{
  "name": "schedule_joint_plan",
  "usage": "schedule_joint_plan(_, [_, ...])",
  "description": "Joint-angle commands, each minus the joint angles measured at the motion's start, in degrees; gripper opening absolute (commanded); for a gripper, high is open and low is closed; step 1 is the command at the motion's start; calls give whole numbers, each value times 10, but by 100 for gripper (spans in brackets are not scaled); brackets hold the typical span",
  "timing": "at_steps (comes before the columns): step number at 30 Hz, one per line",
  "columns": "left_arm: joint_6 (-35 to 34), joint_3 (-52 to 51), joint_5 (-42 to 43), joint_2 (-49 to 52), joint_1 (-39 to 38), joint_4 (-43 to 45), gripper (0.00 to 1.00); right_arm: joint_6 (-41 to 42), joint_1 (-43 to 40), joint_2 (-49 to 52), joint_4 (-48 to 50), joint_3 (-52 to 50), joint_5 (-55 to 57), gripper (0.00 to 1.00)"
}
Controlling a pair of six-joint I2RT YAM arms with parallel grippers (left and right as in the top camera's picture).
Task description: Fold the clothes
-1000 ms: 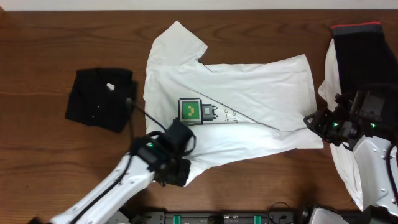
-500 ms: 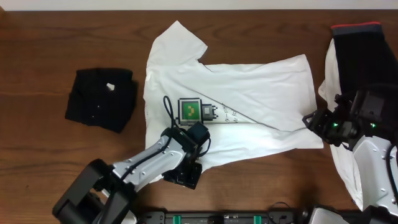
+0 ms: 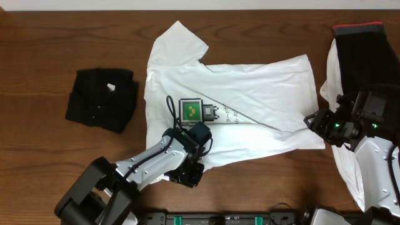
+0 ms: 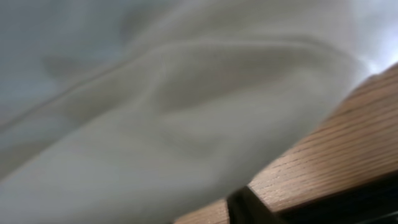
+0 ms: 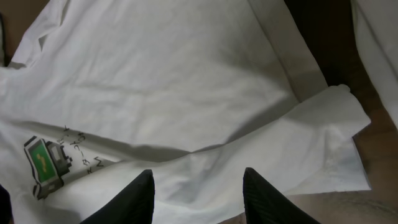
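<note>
Our left gripper (image 3: 189, 174) sits on the white T-shirt (image 3: 250, 87), spread across the table (image 3: 37, 156), at the shirt's 7 o'clock corner; cloth fills its view, so we cannot tell its grip. Our right gripper (image 5: 199, 199) hangs parted, holding nothing, over the shirt's 3 o'clock edge. A folded black garment (image 3: 100, 100) lies at 9 o'clock, heaped clothes (image 3: 359, 62) at 3.

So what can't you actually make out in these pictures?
- Left gripper: in the overhead view the left arm covers its fingertips, and the left wrist view is a blur of white T-shirt. I cannot tell whether it grips cloth.
- Lettering beside the logo: too small to read in the overhead view.
- White garment at right: in the overhead view it lies partly under the right arm and a black garment, so its shape is unclear.
</note>
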Motion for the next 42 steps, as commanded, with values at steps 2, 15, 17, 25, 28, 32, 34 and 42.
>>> schedule_joint_plan(2, [9, -4, 4, 8, -1, -2, 6, -2, -2, -4, -5, 9, -6, 44])
schedule_joint_plan(15, [35, 179, 14, -63, 0, -258, 6, -2, -2, -4, -9, 9, -6, 44])
schedule_joint_plan(17, [41, 196, -7, -73, 1, -262, 6, -2, -2, -4, -9, 9, -6, 44])
schedule_joint_plan(25, [99, 199, -89, -67, 33, -248, 6, -2, -2, -4, -9, 9, -6, 44])
schedule_joint_plan(28, [123, 199, -90, -66, 50, -229, 6, -2, -2, -4, -10, 9, -6, 44])
schedule_joint_plan(32, [155, 199, -90, -66, 63, -201, 6, -2, -2, -4, -13, 9, -6, 44])
schedule_joint_plan(34, [176, 198, -90, -66, 65, -176, 6, -2, -2, -4, -14, 9, -6, 44])
schedule_joint_plan(42, [199, 198, -90, -56, 65, -92, 61, -2, -2, -4, -20, 9, -6, 44])
